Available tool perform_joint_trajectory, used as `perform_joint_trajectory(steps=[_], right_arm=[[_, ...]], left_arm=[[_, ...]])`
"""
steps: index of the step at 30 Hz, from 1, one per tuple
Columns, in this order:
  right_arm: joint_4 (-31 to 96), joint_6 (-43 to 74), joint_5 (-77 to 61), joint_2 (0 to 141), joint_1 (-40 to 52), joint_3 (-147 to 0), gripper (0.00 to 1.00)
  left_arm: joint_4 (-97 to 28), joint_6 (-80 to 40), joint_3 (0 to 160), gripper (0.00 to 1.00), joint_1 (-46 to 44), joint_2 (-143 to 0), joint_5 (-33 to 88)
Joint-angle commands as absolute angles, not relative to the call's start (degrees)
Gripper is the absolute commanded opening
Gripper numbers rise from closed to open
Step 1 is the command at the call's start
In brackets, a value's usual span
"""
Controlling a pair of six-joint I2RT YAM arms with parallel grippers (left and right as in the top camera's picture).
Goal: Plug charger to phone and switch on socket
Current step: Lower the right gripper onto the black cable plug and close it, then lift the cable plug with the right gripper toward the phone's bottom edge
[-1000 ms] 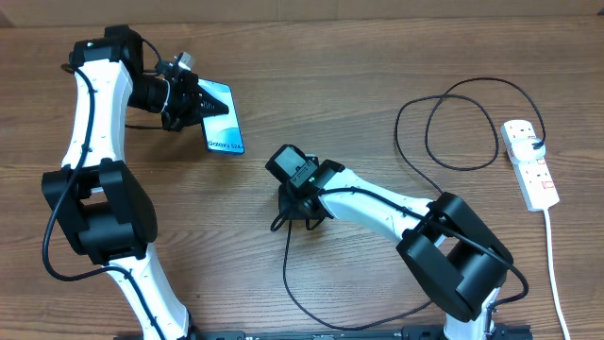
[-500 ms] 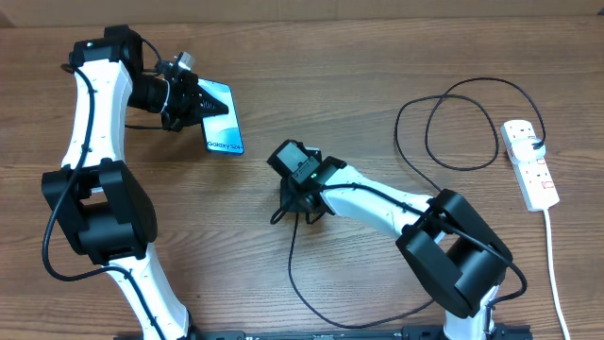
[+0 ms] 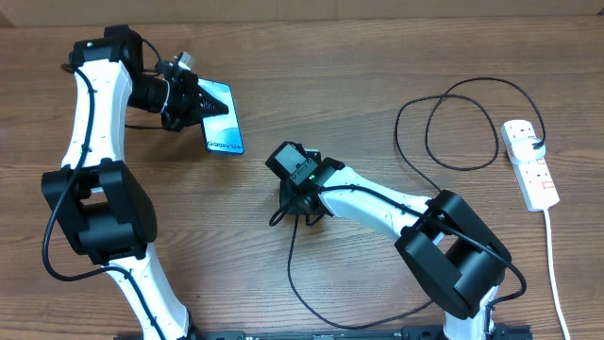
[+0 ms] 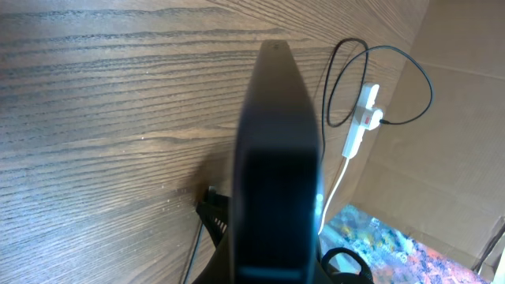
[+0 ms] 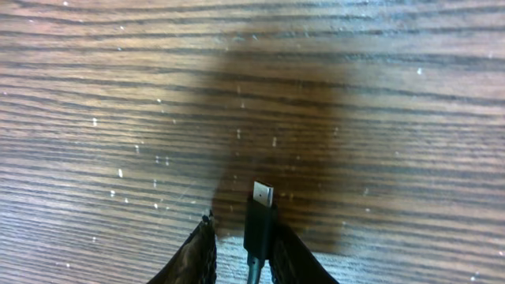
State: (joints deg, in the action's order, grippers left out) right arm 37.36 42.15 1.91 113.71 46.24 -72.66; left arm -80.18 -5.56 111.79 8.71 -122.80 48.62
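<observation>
My left gripper (image 3: 192,100) is clamped on one long side of the phone (image 3: 220,119), at the far left of the wooden table (image 3: 368,66). From overhead the phone shows its light blue screen and the dark "Galaxy" text near the lower end. In my left wrist view I see the phone edge-on, as a dark blurred slab running up the middle of the frame. My right gripper (image 3: 299,208) points down at the middle of the table, well apart from the phone. Its jaws stand narrow around the plug end of the charger (image 3: 288,266). In my right wrist view the small black plug tip (image 5: 262,195) with its metal end sticks out past my fingertips (image 5: 202,251), over a dark shadow on the wood. From that grip the thin black cable drops toward the near edge, and farther right it curls in loose loops on the table. One strand of those loops reaches the socket (image 3: 530,164). That white power strip lies at the far right with red marks on its top and a black plug in its far end. Its white cord (image 3: 553,260) runs toward the near edge.
</observation>
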Motion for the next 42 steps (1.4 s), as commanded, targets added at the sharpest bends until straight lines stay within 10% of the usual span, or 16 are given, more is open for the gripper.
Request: perform_joint_trajectory(steps=[1, 32, 36, 42], right_arm=[[38.65, 43.53, 2.33, 115.22, 46.89, -72.71, 0.22], [36.38, 41.10, 1.91, 115.22, 46.81, -72.73, 0.04], [36.45, 41.08, 1.87, 115.22, 46.24, -72.73, 0.28], [36.47, 41.08, 2.04, 115.22, 45.89, -72.73, 0.28]], left_arm=[[-80.40, -4.23, 112.66, 0.04, 8.43, -121.47, 50.85], [-81.03, 3.36, 112.66, 0.04, 8.45, -121.47, 58.19], [-81.03, 3.51, 112.66, 0.04, 8.43, -121.47, 58.30], [-81.06, 3.49, 112.66, 0.04, 8.43, -121.47, 58.30]])
